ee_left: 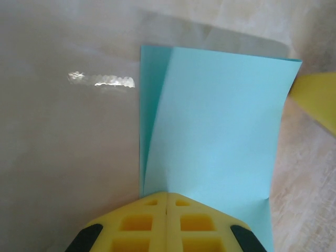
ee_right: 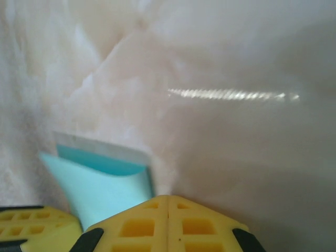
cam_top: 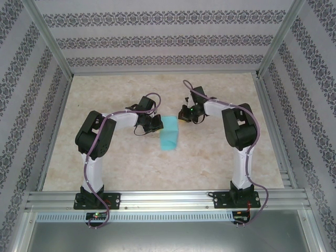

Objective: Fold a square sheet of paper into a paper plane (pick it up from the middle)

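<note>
Light, limp paper [ee_left: 210, 131], best pinched mid-sheet; left gripper [ee_left: 167, 197] shut at its 9 o'clock edge, right gripper [ee_right: 168, 198] shut alongside.

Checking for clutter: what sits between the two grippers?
The folded turquoise sheet of paper lies between the left gripper and right gripper, seen in the top external view.

**Occluded, Cropped and Unresolved Regions**

Left wrist view: the near edge of the square sheet of paper [ee_left: 215, 136] is hidden beneath the left claw [ee_left: 167, 194], whose body is cut off by the bottom edge. A finger [ee_left: 315, 97] of the right claw [ee_right: 168, 198] is cropped at the right edge. Right wrist view: the sheet is blurred and its lower part is concealed behind the claws. The surface [ee_right: 236, 147] is out of focus. Top view: the fingertips are too small to resolve.
</note>
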`<action>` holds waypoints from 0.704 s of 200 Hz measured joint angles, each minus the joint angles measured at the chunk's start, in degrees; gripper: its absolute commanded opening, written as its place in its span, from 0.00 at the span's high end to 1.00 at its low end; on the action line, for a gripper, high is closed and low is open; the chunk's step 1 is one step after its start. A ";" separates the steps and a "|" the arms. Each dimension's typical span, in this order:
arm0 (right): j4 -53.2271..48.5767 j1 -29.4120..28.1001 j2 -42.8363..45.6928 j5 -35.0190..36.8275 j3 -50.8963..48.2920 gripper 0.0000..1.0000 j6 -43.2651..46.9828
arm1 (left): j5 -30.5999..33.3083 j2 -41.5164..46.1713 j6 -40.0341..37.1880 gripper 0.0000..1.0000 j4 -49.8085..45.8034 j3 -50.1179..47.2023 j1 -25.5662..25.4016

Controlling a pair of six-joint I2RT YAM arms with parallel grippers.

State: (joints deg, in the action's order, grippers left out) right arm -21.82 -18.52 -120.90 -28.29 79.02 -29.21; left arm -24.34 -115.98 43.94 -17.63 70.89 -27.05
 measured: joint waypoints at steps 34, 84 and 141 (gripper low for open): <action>0.02 -1.70 1.49 0.39 0.50 1.00 -0.96 | 0.00 0.00 -0.02 1.00 0.00 0.00 0.00; 0.28 -6.99 0.94 -0.42 2.45 1.00 -1.22 | 0.00 0.00 -0.04 1.00 0.00 0.00 0.00; 0.35 -3.82 -3.30 -1.18 3.76 1.00 -2.29 | 0.00 0.00 -0.04 1.00 0.00 0.00 0.00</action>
State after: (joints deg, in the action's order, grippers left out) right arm -21.47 -22.35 -124.20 -29.47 82.78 -31.51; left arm -24.34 -115.98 43.90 -17.63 70.89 -27.05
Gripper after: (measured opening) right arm 0.043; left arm 0.067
